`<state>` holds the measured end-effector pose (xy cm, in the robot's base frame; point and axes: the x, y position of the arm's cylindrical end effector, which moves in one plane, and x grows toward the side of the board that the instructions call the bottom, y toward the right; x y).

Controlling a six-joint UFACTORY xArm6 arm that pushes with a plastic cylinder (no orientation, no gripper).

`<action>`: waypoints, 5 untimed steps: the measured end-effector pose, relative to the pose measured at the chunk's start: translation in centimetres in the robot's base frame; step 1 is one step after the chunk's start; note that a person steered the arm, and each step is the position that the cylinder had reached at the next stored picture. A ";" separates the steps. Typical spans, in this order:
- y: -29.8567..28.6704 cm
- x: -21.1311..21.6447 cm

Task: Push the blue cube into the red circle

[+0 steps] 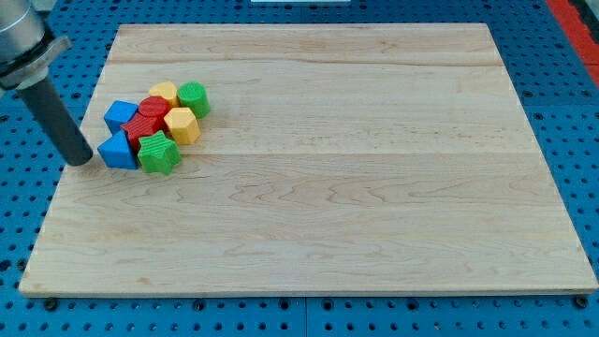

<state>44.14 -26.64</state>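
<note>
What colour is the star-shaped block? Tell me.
Green: the star block sits at the cluster's bottom edge, clear in the camera view.

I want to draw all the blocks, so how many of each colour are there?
Blue: 2, a cube and a block
Red: 2, a circle and a block
Yellow: 2, and
Green: 2, a round one and a star
Total: 8

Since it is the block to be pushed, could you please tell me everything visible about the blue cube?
The blue cube is a small, matt, solid blue block sitting flat on the wooden board, at the view's left end of the cluster. Its right side touches the red circle, and the other blue block lies just below it. My tip is below and left of it, not touching it.
</note>
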 end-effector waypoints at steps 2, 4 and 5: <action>0.4 -1.7; 0.6 -4.9; 0.7 -5.0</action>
<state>39.16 -25.97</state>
